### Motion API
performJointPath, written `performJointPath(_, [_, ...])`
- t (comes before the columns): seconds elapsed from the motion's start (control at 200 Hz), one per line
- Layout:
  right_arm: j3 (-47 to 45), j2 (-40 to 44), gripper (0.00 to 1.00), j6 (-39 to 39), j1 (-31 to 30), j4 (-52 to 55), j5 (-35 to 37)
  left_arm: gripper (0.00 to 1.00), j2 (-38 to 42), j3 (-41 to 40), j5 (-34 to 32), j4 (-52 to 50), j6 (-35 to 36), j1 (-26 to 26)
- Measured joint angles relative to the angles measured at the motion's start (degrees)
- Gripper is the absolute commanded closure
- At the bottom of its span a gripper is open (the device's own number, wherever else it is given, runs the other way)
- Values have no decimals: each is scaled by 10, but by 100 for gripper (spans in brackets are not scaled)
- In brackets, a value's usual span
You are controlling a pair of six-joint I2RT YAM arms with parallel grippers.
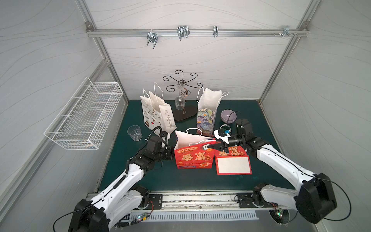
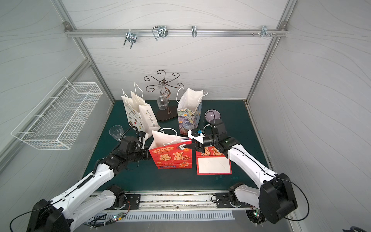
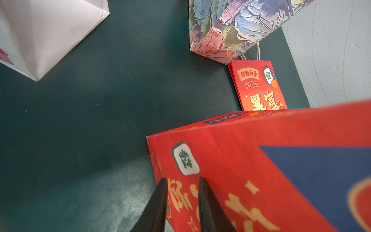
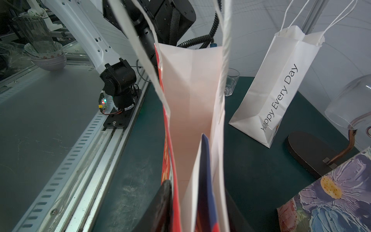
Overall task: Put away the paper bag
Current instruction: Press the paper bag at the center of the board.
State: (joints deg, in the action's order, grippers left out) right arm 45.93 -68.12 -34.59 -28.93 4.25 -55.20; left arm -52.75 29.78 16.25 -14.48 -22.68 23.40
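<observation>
Well, it's crowded on the mat (image 1: 180, 180). Along the back I see a white bag (image 1: 156, 114) on the left. In the middle is a scrolled stand (image 1: 181, 84) with a wineglass (image 1: 180, 102) hanging from it, and a floral bag (image 1: 206, 118) is on the right, all upright. A bowl (image 1: 228, 116) sits just behind the right arm. A tumbler (image 1: 134, 132) stands beside the left arm, near the white bag's foot. A flat bag (image 1: 232, 162) lies just right of the red bag (image 1: 192, 158), partly under the right wrist. A wire basket (image 1: 84, 118) hangs on the left wall, and hooks (image 1: 152, 38) sit on the rail high on the back wall. The floral bag stands close behind the red bag, its foot near the red bag's handles.

The red bag stands upright in the middle of the mat, mouth open, between my two arms. The right gripper (image 1: 210, 148) is at the top of its right side. In the right wrist view its fingers (image 4: 164, 198) are closing from both sides on the folded-in side panel, so I read it as not yet clamped on the red bag. The left gripper (image 3: 182, 184) is at the bag's left edge, about halfway down. Its fingers stand narrowly apart astride the corner fold, but I can't tell whether they pinch the paper.
</observation>
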Motion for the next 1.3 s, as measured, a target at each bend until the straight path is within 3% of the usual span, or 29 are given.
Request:
performJointPath(0.235, [2,-4,100,-8,-1,1,-7,73,35,0,-22,0,0,0])
performJointPath(0.425, [19,-4,100,-5,11,21,-32,72,105,1,-62,0,18,0])
performJointPath(0.565, [60,5,100,-3,59,72,-71,68,167,2,-88,0,42,0])
performJointPath(0.71, [124,33,100,-10,112,162,-103,53,240,2,-90,1,85,0])
performJointPath(0.86, [181,71,100,-17,163,240,-127,34,289,6,-30,0,149,0])
performJointPath(1.061, [216,96,100,-1,193,270,-152,16,245,35,128,-8,212,0])
performJointPath(1.296, [221,95,100,35,193,270,-172,10,177,35,235,57,222,4])
